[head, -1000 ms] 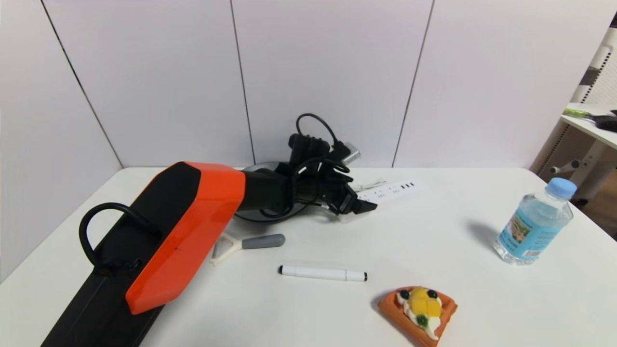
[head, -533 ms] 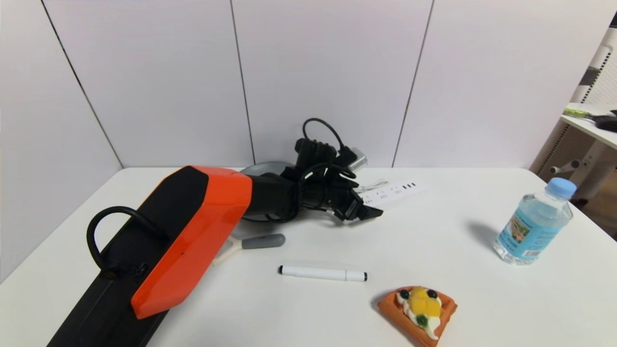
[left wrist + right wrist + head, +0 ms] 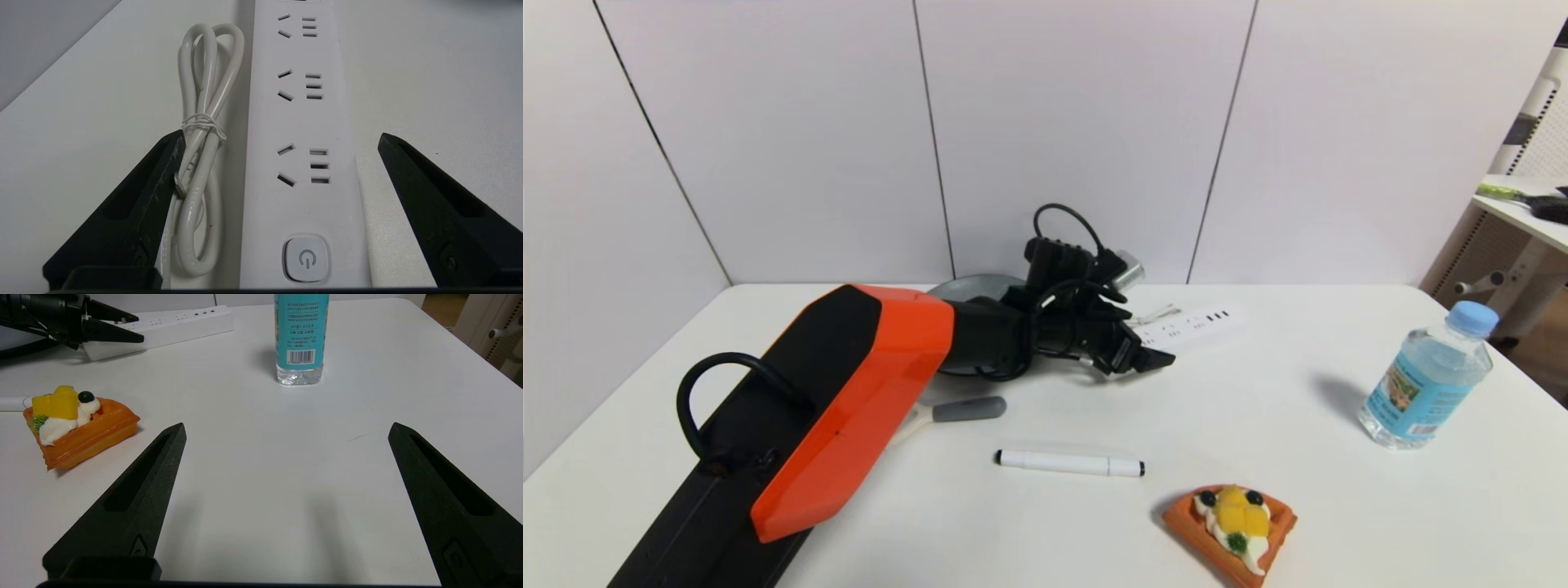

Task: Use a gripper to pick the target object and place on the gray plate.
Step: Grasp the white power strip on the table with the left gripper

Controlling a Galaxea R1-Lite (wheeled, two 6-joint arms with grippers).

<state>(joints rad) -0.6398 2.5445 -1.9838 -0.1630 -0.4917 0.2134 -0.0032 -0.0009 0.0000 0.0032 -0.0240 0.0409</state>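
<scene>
Head view first: left gripper (image 3: 1147, 358) reaches across the white table (image 3: 1298, 490) toward one o'clock, its black tips at the near end of the power strip (image 3: 1188, 323), which lies at about twelve o'clock near the back wall. Behind the arm, at eleven o'clock, a sliver of the gray plate (image 3: 968, 287) shows. A peeler (image 3: 960, 410) lies beside the orange arm cover, a marker pen (image 3: 1068, 463) at the centre, a toy waffle (image 3: 1232, 524) at five o'clock and a water bottle (image 3: 1427, 377) at three o'clock.

Left wrist view: the left gripper (image 3: 282, 141) is spread wide, one finger on each side of the power strip (image 3: 302, 134). One finger touches the coiled cord (image 3: 204, 122) that lies alongside the strip; the other stands apart from it. The power button (image 3: 306, 258) sits nearest the camera.

Right wrist view: the right gripper (image 3: 286, 430) hangs parked over bare table (image 3: 265, 465), fingers spread and holding nothing, with the water bottle (image 3: 300, 335) ahead and the toy waffle (image 3: 77, 424) off to one side.
</scene>
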